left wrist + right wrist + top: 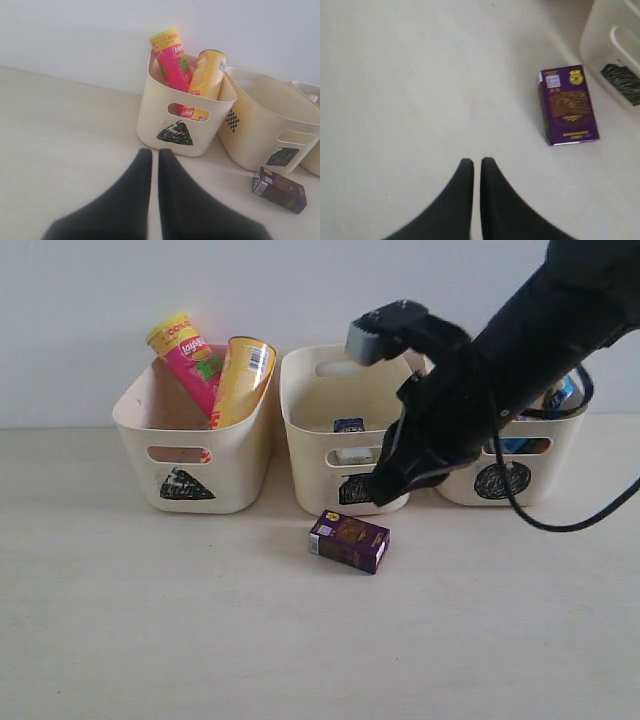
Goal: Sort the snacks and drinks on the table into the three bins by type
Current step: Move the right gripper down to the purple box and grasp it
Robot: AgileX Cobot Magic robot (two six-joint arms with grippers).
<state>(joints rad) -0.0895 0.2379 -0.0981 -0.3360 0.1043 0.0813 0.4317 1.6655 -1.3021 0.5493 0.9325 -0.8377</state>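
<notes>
A dark purple drink carton (349, 540) (568, 105) lies flat on the table (150, 620) in front of the middle bin (310, 430), which bears a square mark. A blue-and-white carton (349, 425) sits inside that bin. The pink canister (188, 358) and the yellow-orange canister (243, 375) lean in the left bin (140, 420) with the triangle. Blue packets (562, 395) show in the right bin (560, 455) with the circle. My right gripper (474, 161) (385, 488) is shut and empty, hanging above the table just right of the purple carton. My left gripper (151, 152) is shut and empty, short of the triangle bin (165, 117).
The right arm and its cable (540, 520) cross in front of the middle and right bins. A white wall rises right behind the bins. In the left wrist view the purple carton (279, 189) lies beside the middle bin (260, 135).
</notes>
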